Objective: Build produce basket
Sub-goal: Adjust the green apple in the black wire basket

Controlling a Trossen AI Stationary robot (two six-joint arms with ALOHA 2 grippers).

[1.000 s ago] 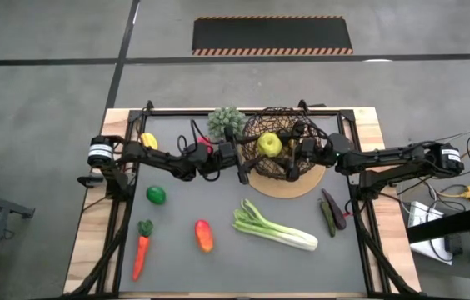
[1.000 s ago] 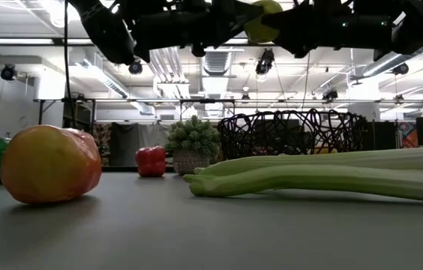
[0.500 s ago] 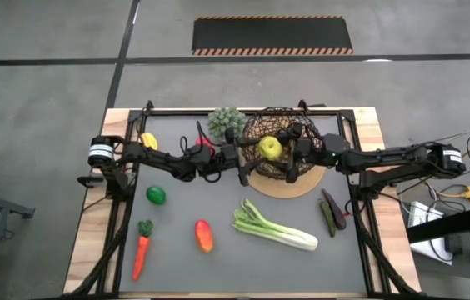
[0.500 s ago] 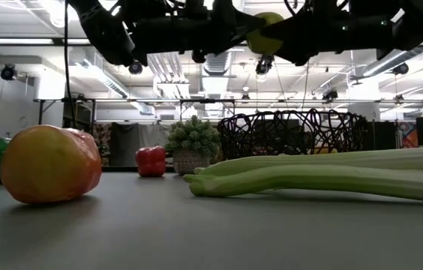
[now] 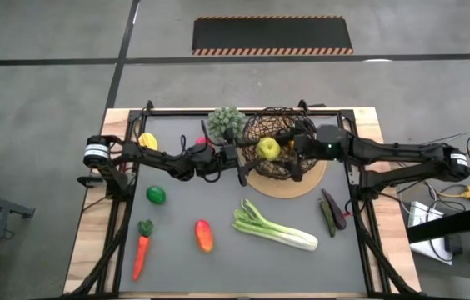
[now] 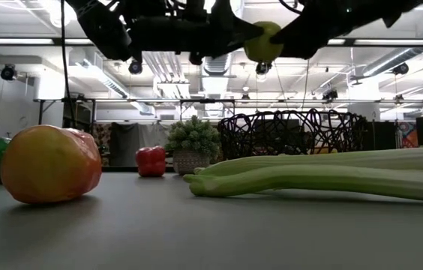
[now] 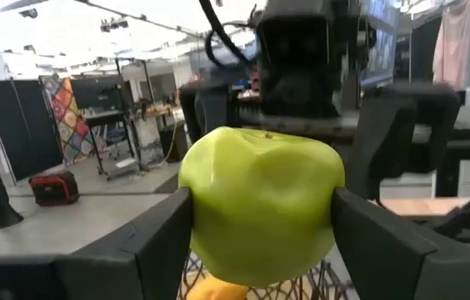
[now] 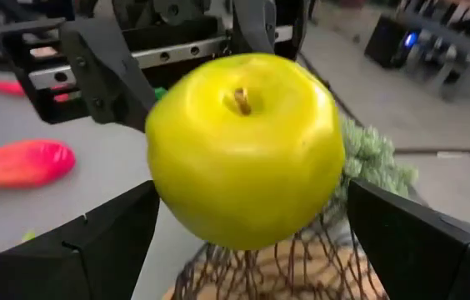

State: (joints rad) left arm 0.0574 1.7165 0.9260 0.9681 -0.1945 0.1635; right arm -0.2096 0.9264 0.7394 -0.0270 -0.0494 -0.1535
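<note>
One apple [image 5: 268, 148], one basket [image 5: 280, 155], two grippers.
Left gripper [image 5: 247, 157] pinches apple over basket; right gripper [image 5: 296, 153] spread around it, now closer than before.

Grey floor [image 5: 43, 92] (concrete), striped black mat [image 5: 272, 36] beyond table.

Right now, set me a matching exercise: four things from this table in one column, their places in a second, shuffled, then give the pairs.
Things:
1. yellow-green apple
2. carrot
3. celery stalk
4. wire basket

Places:
A. on the round tan mat
B. near the table's front left corner
C. held in the air above the basket, between the left end effector and the right end effector
D. lying on the grey surface in front of the basket

Pairs: 1-C, 2-B, 3-D, 4-A
</note>
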